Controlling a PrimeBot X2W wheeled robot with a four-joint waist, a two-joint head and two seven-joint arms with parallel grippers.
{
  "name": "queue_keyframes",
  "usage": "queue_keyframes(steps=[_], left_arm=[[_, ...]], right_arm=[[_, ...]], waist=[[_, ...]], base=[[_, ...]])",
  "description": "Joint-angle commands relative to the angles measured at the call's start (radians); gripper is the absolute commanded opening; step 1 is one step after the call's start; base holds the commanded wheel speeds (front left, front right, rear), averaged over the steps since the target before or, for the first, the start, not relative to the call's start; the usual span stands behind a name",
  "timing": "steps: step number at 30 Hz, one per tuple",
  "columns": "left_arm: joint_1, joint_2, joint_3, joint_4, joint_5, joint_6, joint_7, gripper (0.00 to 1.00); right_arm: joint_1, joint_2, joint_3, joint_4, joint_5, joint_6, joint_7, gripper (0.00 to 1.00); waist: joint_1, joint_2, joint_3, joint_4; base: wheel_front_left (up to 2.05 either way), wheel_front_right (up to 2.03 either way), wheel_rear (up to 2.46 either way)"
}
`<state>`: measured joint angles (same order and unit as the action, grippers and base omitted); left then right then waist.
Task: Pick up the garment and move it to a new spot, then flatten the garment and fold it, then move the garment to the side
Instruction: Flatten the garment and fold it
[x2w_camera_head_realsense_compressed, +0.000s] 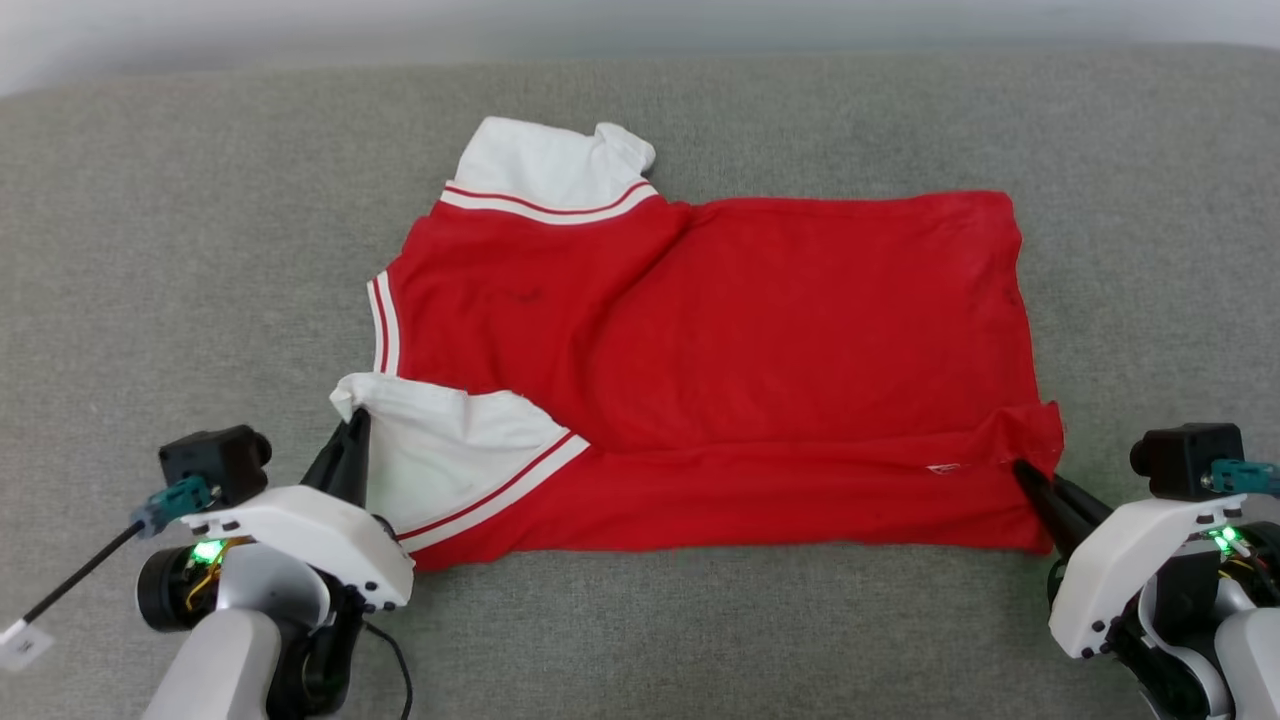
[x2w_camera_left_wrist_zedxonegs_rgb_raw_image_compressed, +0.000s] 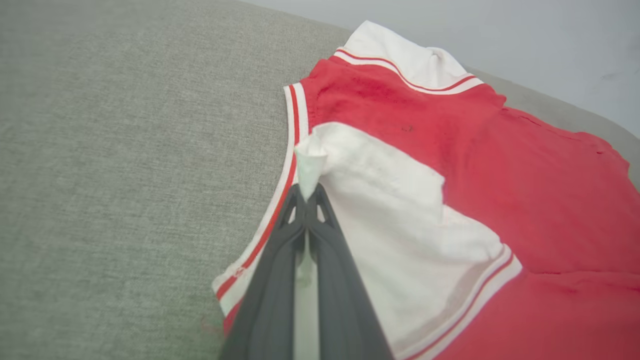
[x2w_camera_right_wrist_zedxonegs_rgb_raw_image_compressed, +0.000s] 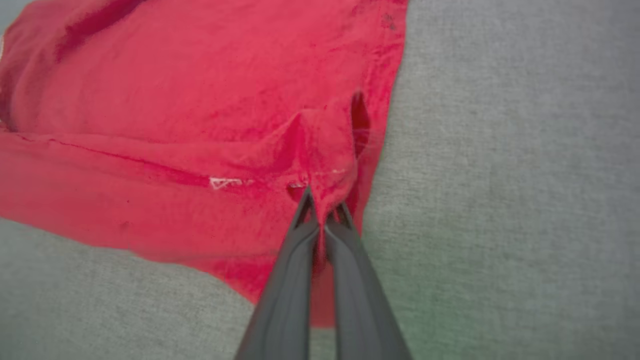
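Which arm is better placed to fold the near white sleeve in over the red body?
Left. The left gripper is shut on the tip of that white sleeve, while the right gripper is shut on the hem corner of the jersey at the opposite end.

Head camera looks down on the garment (x2w_camera_head_realsense_compressed: 700, 370); wrist cameras view its ends closely.
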<state>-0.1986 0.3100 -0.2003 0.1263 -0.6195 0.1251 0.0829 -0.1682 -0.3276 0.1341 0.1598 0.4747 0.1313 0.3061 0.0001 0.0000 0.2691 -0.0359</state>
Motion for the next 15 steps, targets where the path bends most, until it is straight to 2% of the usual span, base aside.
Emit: queue_keyframes(steps=[1, 2, 4, 5, 6, 7, 15], left_arm=[[-0.032, -0.002, -0.003, 0.037, -0.008, -0.017, -0.008, 0.0], [-0.043, -0.005, -0.009, 0.061, -0.011, -0.029, -0.005, 0.0], [-0.063, -0.014, -0.02, 0.108, -0.025, -0.054, 0.005, 0.02], [-0.074, -0.016, -0.023, 0.126, -0.03, -0.062, 0.006, 0.31], [-0.086, -0.013, -0.024, 0.143, -0.027, -0.067, -0.002, 0.88], [-0.091, -0.013, -0.024, 0.161, -0.028, -0.072, -0.007, 1.0], [-0.106, 0.008, -0.022, 0.233, -0.053, -0.115, 0.0, 1.0]], right_arm=[[-0.021, 0.0, 0.0, 0.03, -0.013, -0.001, -0.016, 0.0], [-0.03, 0.003, -0.001, 0.047, -0.016, -0.001, -0.027, 0.05], [-0.036, 0.01, 0.002, 0.079, -0.021, -0.001, -0.042, 0.51], [-0.039, 0.014, 0.005, 0.092, -0.019, -0.001, -0.048, 0.91], [-0.042, 0.015, 0.009, 0.102, -0.019, -0.001, -0.055, 1.0], [-0.045, 0.02, 0.015, 0.112, -0.014, -0.001, -0.062, 1.0], [-0.041, 0.017, 0.032, 0.096, 0.009, -0.001, -0.184, 1.0]], waist=[[-0.0001, 0.0, 0.02, -0.002], [-0.0001, 0.0, 0.024, -0.001], [-0.0001, 0.0, 0.028, 0.001], [-0.0001, 0.0, 0.029, 0.002], [-0.0001, 0.0, 0.03, 0.001], [-0.0001, 0.0, 0.027, -0.003], [-0.0001, 0.0, -0.033, -0.019]], base=[[0.0, 0.0, 0.0], [0.0, 0.0, 0.0], [0.0, 0.0, 0.0], [0.0, 0.0, 0.0], [0.0, 0.0, 0.0], [0.0, 0.0, 0.0], [0.0, 0.0, 0.0]])
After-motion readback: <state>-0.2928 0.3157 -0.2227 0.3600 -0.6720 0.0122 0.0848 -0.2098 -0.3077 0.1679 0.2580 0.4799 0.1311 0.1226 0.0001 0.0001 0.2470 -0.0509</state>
